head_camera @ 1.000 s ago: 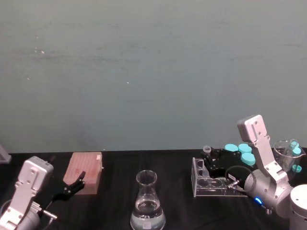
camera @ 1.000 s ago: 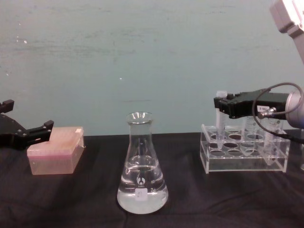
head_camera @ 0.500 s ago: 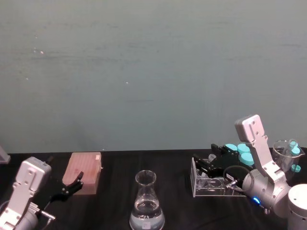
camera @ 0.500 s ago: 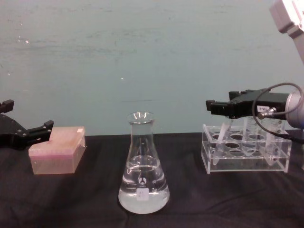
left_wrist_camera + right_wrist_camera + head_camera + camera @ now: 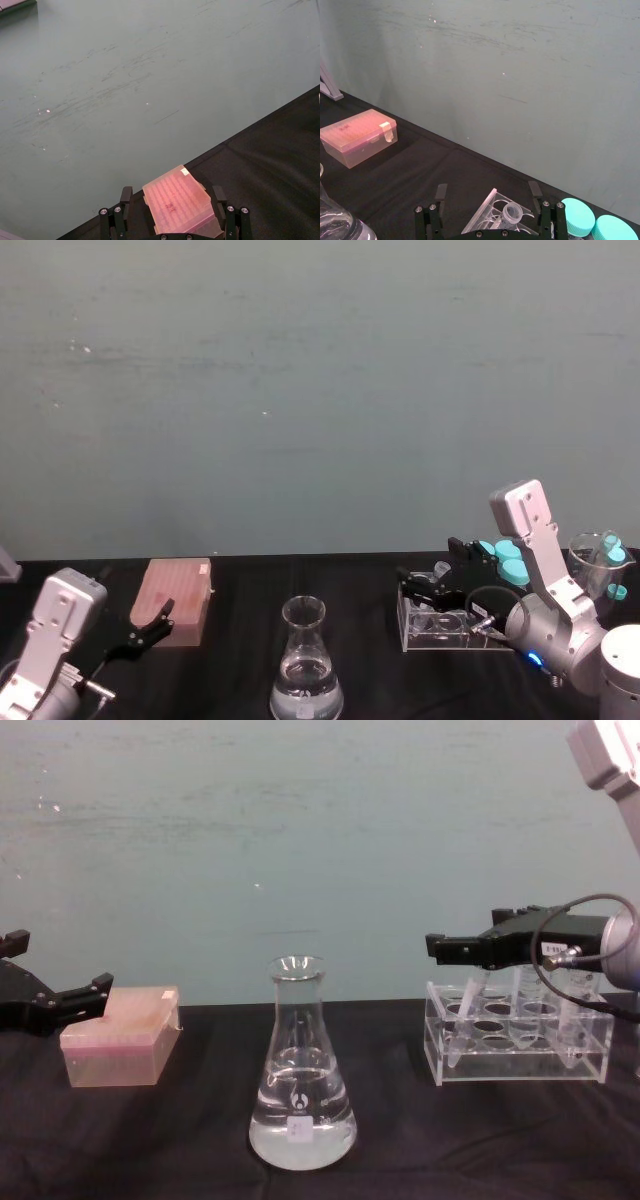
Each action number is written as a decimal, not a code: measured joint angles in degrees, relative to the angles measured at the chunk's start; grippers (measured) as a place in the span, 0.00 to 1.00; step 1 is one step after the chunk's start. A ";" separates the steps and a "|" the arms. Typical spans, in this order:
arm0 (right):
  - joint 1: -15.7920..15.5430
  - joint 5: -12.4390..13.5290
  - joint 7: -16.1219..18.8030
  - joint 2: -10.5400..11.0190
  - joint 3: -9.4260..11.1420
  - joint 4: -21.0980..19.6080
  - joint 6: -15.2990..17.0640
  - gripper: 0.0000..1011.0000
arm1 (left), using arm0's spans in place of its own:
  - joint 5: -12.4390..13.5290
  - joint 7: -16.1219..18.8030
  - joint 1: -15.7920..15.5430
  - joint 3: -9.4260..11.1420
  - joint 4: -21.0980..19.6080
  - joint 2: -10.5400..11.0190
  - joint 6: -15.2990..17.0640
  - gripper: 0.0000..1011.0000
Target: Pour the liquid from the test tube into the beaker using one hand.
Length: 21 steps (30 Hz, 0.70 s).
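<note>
One flask [image 5: 300, 1085] stands on the black table [image 5: 150, 1140] in front of the robot, with clear liquid [image 5: 301, 1130] in its wide base. One clear rack [image 5: 515, 1045] stands to its right, and one pink box [image 5: 120, 1036] to its left. Beside the rack there are at least three tubes with teal caps [image 5: 502, 560]. One small test tube [image 5: 466, 1020] sits in the far-left corner of the rack, leaning — its rim shows in the right wrist view [image 5: 511, 212].

The right gripper [image 5: 432, 946] hangs just above the rack with its fingers spread apart, holding nothing. The left gripper [image 5: 160, 620] rests low beside the pink box, also released.

One second ago the right gripper was clamped on the upright tube at the rack; now it has let go, and the tube leans in its hole.
</note>
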 joint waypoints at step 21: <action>0.00 0.00 0.00 0.00 0.00 0.00 0.00 0.99 | 0.00 0.00 0.00 0.00 0.00 0.00 0.00 0.99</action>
